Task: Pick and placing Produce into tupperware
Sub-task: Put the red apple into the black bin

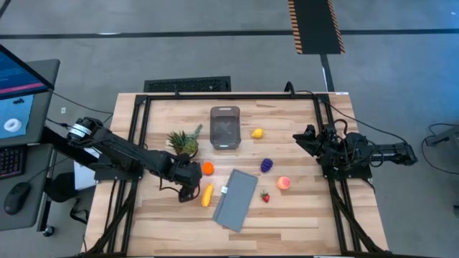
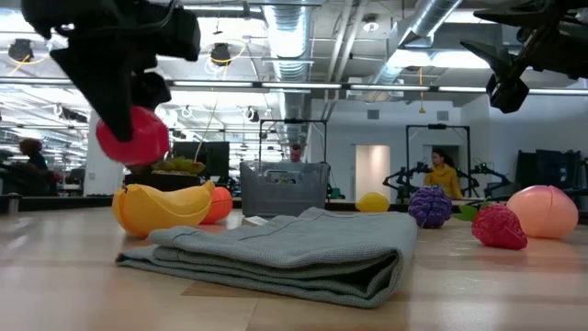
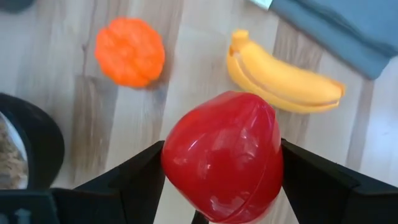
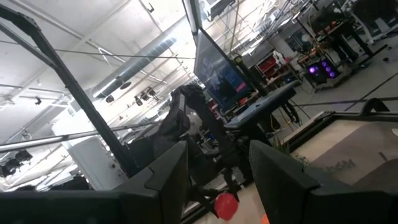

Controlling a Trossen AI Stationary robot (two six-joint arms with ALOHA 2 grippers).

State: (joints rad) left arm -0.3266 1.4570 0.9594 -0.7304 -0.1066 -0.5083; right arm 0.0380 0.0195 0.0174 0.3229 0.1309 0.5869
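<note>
Fingers of my left gripper [image 3: 217, 186] are clamped on the red fruit [image 3: 221, 165], one on each side, and I've got it lifted clear of the table [image 1: 301, 215] (the low view shows it hanging in the air above the wood, red fruit [image 2: 133, 136] tucked under the dark arm). Right below it sit the banana [image 1: 206, 195] and the orange [image 1: 208, 168], near each other but not touching. My wrist camera sees both of them on the boards past the red one: orange [image 3: 129, 51] and banana [image 3: 283, 78].

Tupperware [image 1: 224, 127] is at the far middle of the table, well apart from where I'm holding. The potted plant is just beside it on my left side, and the lemon [image 1: 257, 132] on the other side. The folded grey cloth [image 1: 237, 199] lies right of the banana, with the tiny strawberry [image 1: 265, 196], the peach [image 1: 283, 183] and the purple grapes [image 1: 267, 165] past it toward the right.

My right gripper [image 4: 214, 168] hangs over the right edge of the table, fingers apart with nothing between them.
</note>
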